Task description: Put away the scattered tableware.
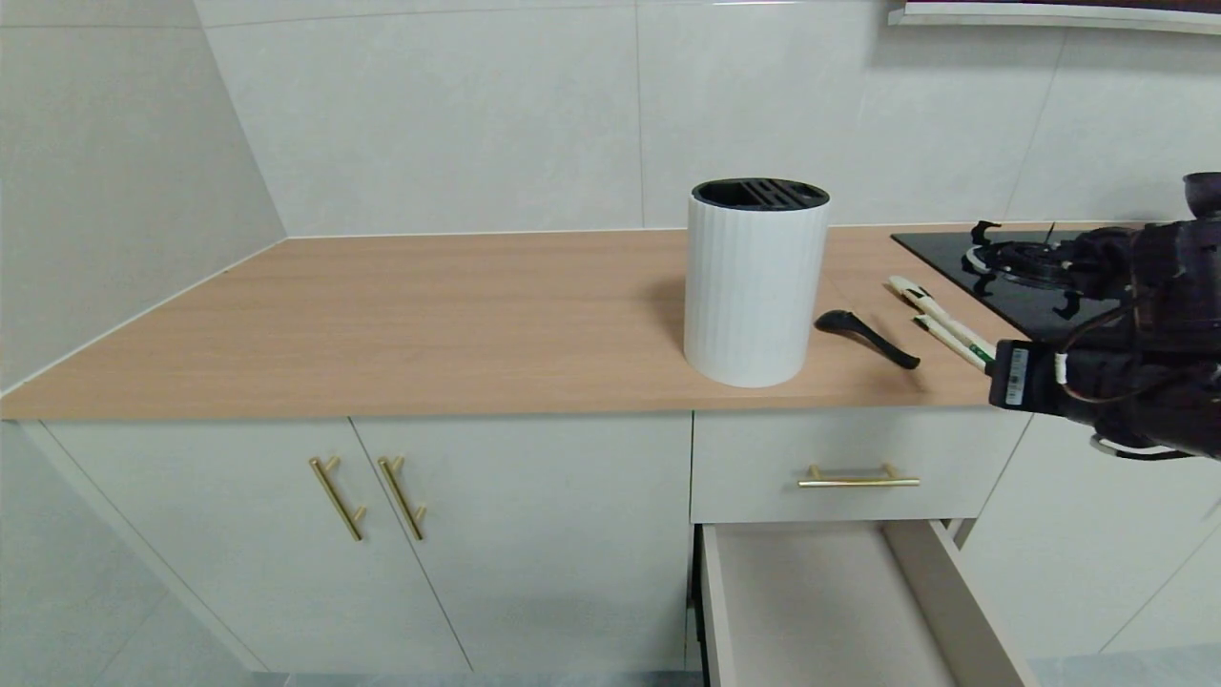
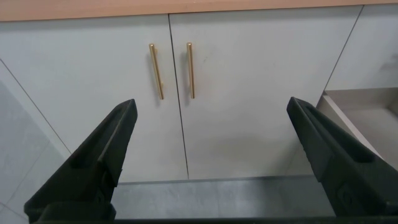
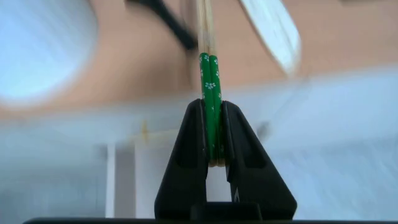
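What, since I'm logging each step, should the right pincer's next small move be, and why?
Probably a short lift straight up. The right pincer is shut on the pair of green-tipped wooden chopsticks, which seem to lie low over the wooden countertop, near the black spoon. Raising them first should clear it before carrying them toward the white ribbed cylindrical holder.

No word, number or sign can be read anywhere. A white sticker [image 1: 1017,367] on the right arm carries dark print like a barcode, too small to make out. The green ends of the chopsticks [image 3: 209,74] bear tiny white flower marks, not letters.
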Controlling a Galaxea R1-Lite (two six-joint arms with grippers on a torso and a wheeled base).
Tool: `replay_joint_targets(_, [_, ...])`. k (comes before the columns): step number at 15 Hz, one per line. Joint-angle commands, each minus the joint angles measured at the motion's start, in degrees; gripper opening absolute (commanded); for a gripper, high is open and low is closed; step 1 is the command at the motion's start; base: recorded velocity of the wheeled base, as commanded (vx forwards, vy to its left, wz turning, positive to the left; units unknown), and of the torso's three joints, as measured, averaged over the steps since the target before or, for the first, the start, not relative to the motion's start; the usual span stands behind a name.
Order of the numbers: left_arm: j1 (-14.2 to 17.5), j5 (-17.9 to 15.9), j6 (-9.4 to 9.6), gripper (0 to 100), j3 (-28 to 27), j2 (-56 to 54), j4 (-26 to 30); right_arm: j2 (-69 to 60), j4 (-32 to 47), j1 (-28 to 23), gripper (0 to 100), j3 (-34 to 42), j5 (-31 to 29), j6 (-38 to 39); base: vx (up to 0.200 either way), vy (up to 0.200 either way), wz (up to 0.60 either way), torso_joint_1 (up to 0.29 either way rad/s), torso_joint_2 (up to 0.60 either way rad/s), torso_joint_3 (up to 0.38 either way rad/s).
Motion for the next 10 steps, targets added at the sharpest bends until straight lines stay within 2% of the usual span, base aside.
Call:
replay_joint_targets(1, [0.02,0.01,-0.03,100,0.01,0.0,-0.03,-9.44,5.11,0.55,0,0.89,2.98,0.52,0.0,0.0,0.0,0.0,0.0,0.0])
replay_joint_targets(2, [0.02,0.01,-0.03,100,0.01,0.0,-0.03,-10.84,6.96,0.55,0,1.15,5.97,0.52,0.0,0.0,0.0,0.0,0.0,0.0])
replay_joint_targets(3, [0.02,0.01,-0.03,100,0.01,0.0,-0.03,-10.84,6.96,0.55,0,1.15,5.97,0.52,0.0,0.0,0.0,0.0,0.0,0.0])
replay_joint_targets(4, [0.02,0.01,-0.03,100,0.01,0.0,0.06,-16.91,16.89,0.38,0,0.62,18.53,0.26,0.0,0.0,0.0,0.0,0.0,0.0])
replay_joint_targets(8, [0.02,0.01,-0.03,100,0.01,0.0,0.06,-20.16,23.92,0.64,0,0.71,21.7,-3.26,0.0,0.0,0.0,0.0,0.0,0.0])
replay_joint_targets(10, [0.02,0.01,-0.03,100,0.01,0.0,-0.03,-20.42,24.36,1.34,0,2.03,23.9,-5.02,0.0,0.0,0.0,0.0,0.0,0.0])
